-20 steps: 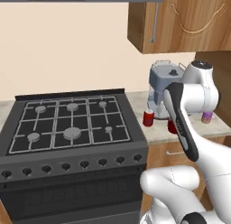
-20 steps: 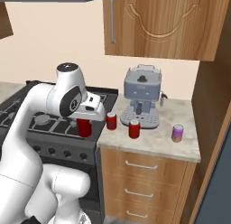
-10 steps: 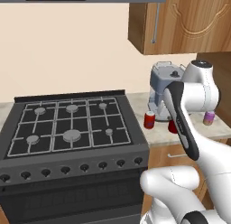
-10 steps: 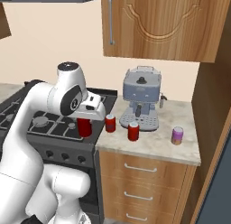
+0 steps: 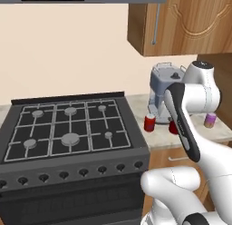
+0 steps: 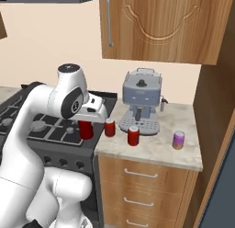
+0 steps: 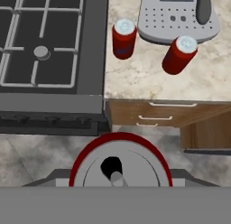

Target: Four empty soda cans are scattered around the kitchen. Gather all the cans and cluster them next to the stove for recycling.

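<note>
My gripper (image 6: 85, 128) is shut on a red soda can (image 6: 85, 130), held in the air in front of the seam between stove and counter. The hand view looks straight down on that can's silvery top (image 7: 119, 168), with floor beneath it. Two more red cans stand on the counter: one (image 6: 109, 128) (image 5: 149, 123) (image 7: 123, 38) close to the stove's right edge, the other (image 6: 133, 135) (image 7: 179, 53) before the espresso machine. The purple can (image 6: 178, 139) (image 5: 210, 120) stands further right. The black stove (image 5: 68, 129) (image 6: 46, 126) (image 7: 90, 60) lies to the left.
A grey-blue espresso machine (image 6: 141, 100) (image 5: 162, 88) (image 7: 176, 15) stands at the back of the marble counter (image 6: 156, 151). Wooden wall cabinets (image 6: 160, 25) hang above it, drawers (image 7: 149, 112) sit below, and a tall wooden side panel (image 6: 215, 130) closes the right end.
The whole scene has slid slightly down in both base views, so the camera has crept along. The gripper keeps the red can in the same place relative to the base.
</note>
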Available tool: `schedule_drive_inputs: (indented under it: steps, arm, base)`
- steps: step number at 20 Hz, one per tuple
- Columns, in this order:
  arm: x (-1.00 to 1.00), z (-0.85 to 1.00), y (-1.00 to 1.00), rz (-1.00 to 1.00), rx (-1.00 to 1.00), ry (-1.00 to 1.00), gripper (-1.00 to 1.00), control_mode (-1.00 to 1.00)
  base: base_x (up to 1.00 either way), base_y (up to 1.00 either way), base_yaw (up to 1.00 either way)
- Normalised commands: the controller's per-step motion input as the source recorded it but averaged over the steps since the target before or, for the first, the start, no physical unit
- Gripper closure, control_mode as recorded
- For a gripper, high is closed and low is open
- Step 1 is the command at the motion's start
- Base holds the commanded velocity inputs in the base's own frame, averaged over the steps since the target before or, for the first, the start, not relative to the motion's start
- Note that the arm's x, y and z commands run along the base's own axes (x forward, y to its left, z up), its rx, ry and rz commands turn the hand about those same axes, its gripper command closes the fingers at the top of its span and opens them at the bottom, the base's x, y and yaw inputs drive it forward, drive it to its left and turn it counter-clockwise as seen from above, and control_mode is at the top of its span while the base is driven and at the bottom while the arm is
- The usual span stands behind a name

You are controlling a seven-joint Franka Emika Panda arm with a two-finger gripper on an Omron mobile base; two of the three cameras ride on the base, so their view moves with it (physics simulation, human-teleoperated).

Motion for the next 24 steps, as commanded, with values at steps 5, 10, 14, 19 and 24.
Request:
schedule_drive_inputs:
  steps: [5,10,14,19,24]
  arm:
    - [0.00,0.00,0.00,0.00,0.00,0.00,1.00,1.00]
    - [0.00,0.00,0.00,0.00,0.00,0.00,1.00,1.00]
    - [0.00,0.00,0.00,0.00,0.00,0.00,1.00,1.00]
    - [0.00,0.00,0.00,0.00,0.00,0.00,1.00,1.00]
    - [0.00,0.00,0.00,0.00,0.00,0.00,1.00,1.00]
  base:
    - [0.38,-0.14,-0.08]
    - [0.27,-0.10,-0.15]
    - [0.33,-0.06,-0.15]
    - [0.58,-0.07,-0.03]
    - [0.44,-0.08,0.00]
